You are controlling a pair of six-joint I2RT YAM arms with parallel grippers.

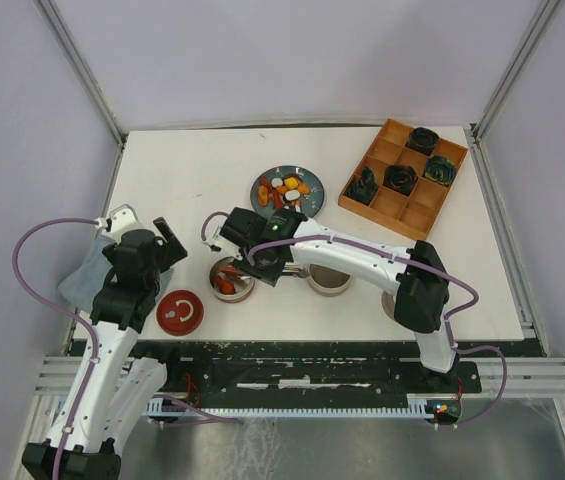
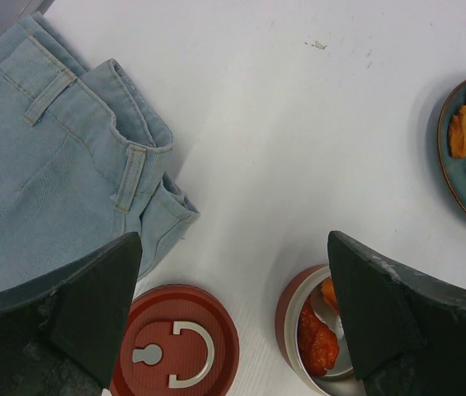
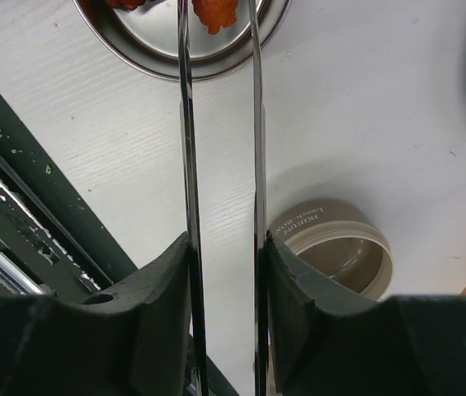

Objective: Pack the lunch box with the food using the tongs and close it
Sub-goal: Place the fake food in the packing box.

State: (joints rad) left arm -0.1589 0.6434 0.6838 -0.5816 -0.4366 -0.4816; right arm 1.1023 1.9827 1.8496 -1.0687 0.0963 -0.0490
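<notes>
Robot lab test cell: white table (image 1: 182,170), aluminium frame posts (image 1: 81,70), blank lavender walls (image 1: 292,60), slotted mounting rails (image 1: 532,378).

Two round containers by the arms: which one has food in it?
The red-rimmed container beside the red lid: it holds orange-red pieces; the beige container looks empty.

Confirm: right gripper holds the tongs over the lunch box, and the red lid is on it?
No. The red lid lies on the table beside the lunch box, as the left wrist view shows. The right gripper does hold the tongs over it.
</notes>
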